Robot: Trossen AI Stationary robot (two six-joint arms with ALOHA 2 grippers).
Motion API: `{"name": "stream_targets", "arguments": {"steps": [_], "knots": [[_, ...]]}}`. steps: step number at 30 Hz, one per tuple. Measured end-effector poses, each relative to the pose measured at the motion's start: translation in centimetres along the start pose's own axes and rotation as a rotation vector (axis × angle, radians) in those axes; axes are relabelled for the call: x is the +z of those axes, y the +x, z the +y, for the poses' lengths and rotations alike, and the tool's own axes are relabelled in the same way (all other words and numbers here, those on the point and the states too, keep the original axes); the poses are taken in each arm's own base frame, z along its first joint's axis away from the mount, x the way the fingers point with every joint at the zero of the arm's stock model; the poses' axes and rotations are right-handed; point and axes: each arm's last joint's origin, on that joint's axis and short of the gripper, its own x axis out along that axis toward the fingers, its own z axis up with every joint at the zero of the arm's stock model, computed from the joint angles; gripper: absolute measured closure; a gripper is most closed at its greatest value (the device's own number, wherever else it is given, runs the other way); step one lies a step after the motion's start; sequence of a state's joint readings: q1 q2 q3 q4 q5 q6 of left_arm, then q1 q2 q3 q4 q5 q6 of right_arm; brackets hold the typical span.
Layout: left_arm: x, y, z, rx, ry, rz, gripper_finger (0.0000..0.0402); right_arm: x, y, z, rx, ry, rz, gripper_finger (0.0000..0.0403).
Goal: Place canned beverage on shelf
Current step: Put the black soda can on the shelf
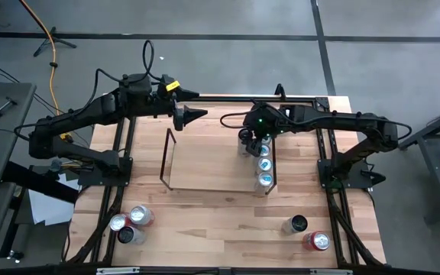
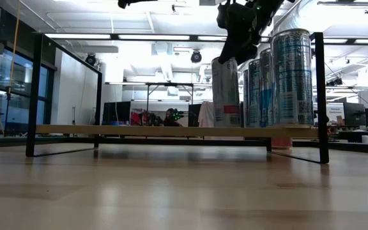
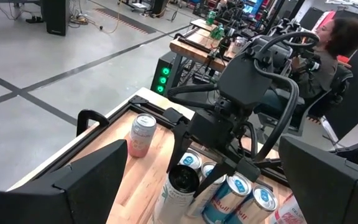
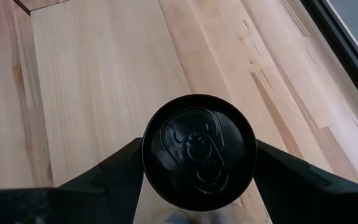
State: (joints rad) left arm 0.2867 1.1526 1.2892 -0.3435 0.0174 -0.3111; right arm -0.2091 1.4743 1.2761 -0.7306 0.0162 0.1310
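- Three cans (image 1: 128, 225) clustered on the tabletop (image 1: 212, 221) near its front-left corner, all upright.
- Left claw (image 1: 197, 114) hovers over the back edge of the tabletop, behind the shelf's left part, fingers spread, nothing between them.
- Shelf (image 1: 205, 164) sits mid-tabletop; wire frames at both short ends. Left and middle of the board are bare.
- Right claw (image 1: 252, 139) is over the shelf's right end, directly above the black-top can (image 4: 199, 149). Right wrist view: the can top sits centred between the two fingers (image 4: 114, 168), one on each side. Fingers partly spread and close to the can's sides; can't tell if they touch it.
- In the low view that can (image 2: 225, 92) stands upright on the shelf board, claw (image 2: 238, 32) just above its top.
- It is the leftmost of a row: four blue-top cans (image 1: 265, 164) stand beside it along the right wire frame, touching or nearly so.
- Two more cans (image 1: 305, 233) on the tabletop near the front right, off the shelf: a silver one and a red one, close together.
- Left wrist view: one pink can (image 3: 142, 135) also upright on the tabletop beyond the shelf.
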Motion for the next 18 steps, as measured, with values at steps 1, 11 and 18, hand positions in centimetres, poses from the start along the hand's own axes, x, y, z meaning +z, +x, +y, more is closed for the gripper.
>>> {"name": "stream_targets", "arguments": {"steps": [1,11,18], "knots": [[-0.01,0.00,0.00,0.000,0.000,0.001,0.0025,-0.01,-0.07,0.01,0.001,0.000,-0.001,0.0146],[-0.02,0.00,0.00,0.000,0.000,0.002,0.0025,-0.27,-0.28,-0.03,0.000,-0.036,0.018,0.0146],[-0.03,0.00,0.01,0.000,0.000,0.003,0.0025,-0.32,-0.29,-0.03,0.000,-0.052,0.023,0.0146]]}}
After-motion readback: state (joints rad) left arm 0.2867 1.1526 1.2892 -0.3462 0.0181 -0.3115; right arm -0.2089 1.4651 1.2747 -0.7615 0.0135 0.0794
